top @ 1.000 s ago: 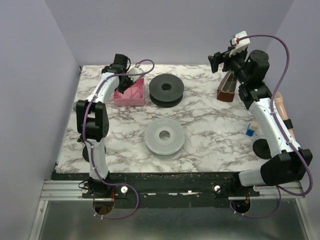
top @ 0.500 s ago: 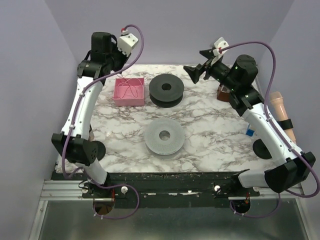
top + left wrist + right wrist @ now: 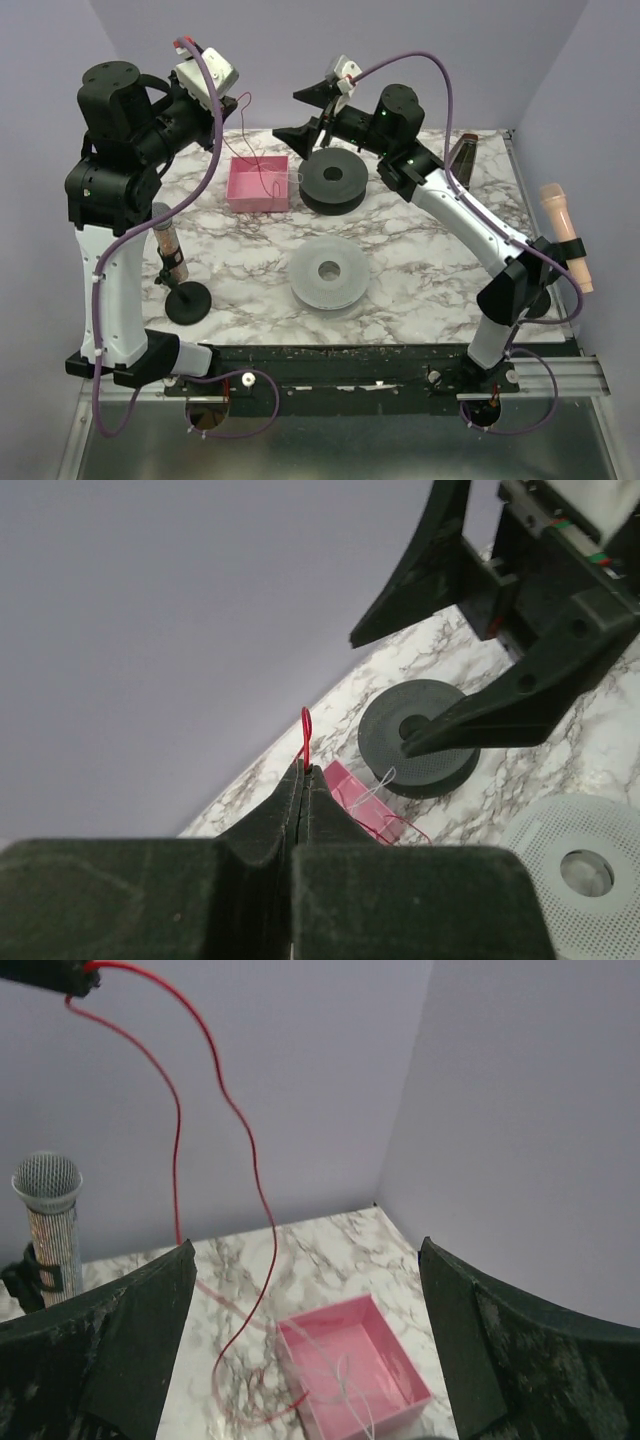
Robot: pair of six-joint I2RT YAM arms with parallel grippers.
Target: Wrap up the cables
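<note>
We see the left gripper (image 3: 303, 778) pressed fully shut at the upper left of the top view, high above the marble table (image 3: 420, 260), with a short loop of the cable (image 3: 177, 1160) poking out above its closed tips. From that pinch the thin dark-red wire hangs in two loose strands down to the pink box (image 3: 258, 200), which sits in the upper left part of the tabletop. The lower end of the wire lies inside the box, with one curl draped over its near edge onto the marble. In the wrist views we also make out what may be a paler strand in the box, though it is too fine for us to be sure.

The right gripper (image 3: 300, 112) is spread wide and holds nothing. It hangs in the air at the upper middle of the frame, above the gap between the box and the black spool (image 3: 333, 180), and its camera looks down on the box between the two fingers. The black spool stands just to the right of the box, not touching it. A light grey spool (image 3: 328, 272) lies flat at the centre of the table, and a microphone (image 3: 170, 250) stands in a holder at the lower left
</note>
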